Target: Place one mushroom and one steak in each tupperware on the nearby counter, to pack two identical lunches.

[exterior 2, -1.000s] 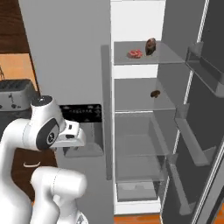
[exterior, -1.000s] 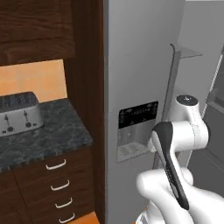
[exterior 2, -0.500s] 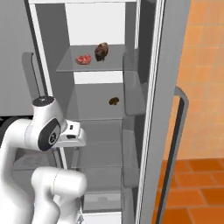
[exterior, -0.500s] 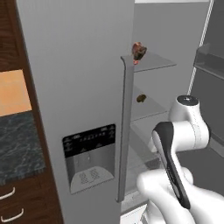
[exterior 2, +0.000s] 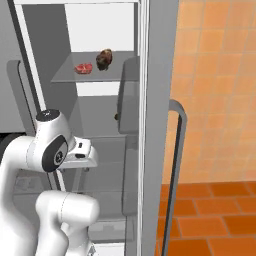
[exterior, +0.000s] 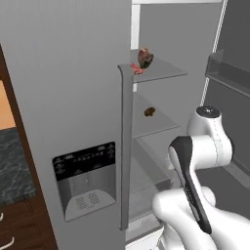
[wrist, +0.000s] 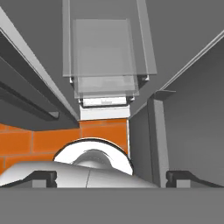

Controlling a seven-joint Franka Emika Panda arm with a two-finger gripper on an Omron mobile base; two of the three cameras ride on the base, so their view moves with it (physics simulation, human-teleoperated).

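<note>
Inside the open fridge, a red-pink steak (exterior: 135,69) (exterior 2: 83,67) lies on the top shelf with a brown mushroom (exterior: 145,57) (exterior 2: 104,59) right beside it. A second small mushroom (exterior: 149,112) (exterior 2: 116,117) sits on the shelf below, half hidden by a door bin in the right base view. My arm is folded in front of the fridge, well below both shelves. In the hand view my gripper (wrist: 111,177) points down at the floor, open, with nothing between its fingertips (wrist: 43,176). A sliver of the dark counter (exterior: 7,163) shows at the far left. The tupperware is out of view.
The closed left fridge door (exterior: 73,97) with its vertical handle (exterior: 126,146) and dispenser panel (exterior: 85,178) stands close on my left. The open right door (exterior 2: 157,125) with its handle (exterior 2: 177,165) stands on my right. Orange tile floor (exterior 2: 210,215) lies beyond.
The whole picture has shifted: the base moved right, so counter and toaster slid off to the left and the fridge interior came closer. The arm's pose and the open gripper are unchanged.
</note>
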